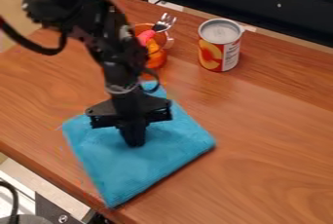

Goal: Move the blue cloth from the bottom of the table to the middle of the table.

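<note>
The gripper (133,140) hangs down over the blue cloth (153,162), its tip at the upper middle part of the cloth. The cloth lies flat and folded into a rough square on the wooden table (273,164), with its lowest corner close to the table's front left edge. Part of the cloth's upper side is hidden behind the gripper and arm. Whether the tip presses on or pinches the fabric cannot be told.
A red and white can (220,47) stands upright toward the back. Left of it, partly behind the arm, is an orange cup (157,58) with a fork (164,23) sticking up. A black rail (240,1) runs along the table's back edge.
</note>
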`<state>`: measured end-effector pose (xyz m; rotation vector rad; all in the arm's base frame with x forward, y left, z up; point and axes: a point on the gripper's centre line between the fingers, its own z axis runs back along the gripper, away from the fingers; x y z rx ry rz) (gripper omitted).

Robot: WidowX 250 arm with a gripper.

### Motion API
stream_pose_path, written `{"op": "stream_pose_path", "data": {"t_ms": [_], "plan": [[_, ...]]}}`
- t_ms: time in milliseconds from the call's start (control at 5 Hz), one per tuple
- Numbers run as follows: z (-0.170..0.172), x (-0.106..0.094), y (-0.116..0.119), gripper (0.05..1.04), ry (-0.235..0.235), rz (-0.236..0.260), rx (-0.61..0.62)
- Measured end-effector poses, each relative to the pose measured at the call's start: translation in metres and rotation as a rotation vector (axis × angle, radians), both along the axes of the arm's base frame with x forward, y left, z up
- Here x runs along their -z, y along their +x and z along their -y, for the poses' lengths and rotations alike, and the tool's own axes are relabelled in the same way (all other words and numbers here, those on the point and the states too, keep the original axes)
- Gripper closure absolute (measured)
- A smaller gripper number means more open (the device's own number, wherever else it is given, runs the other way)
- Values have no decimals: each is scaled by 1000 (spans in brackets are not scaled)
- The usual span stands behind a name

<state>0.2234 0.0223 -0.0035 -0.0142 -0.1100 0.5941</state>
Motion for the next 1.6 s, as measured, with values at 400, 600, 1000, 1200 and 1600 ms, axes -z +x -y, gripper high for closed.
{"op": "stream_pose_path", "data": {"t_ms": [400,600,1000,1200,1600], "plan": [[27,0,29,1031,-7,24,-40],[43,1,43,1031,-20,10,-49],[75,2,58,1031,-57,27,-63],[93,3,65,1031,-69,39,-69],[119,4,77,1031,-103,48,-123]]}}
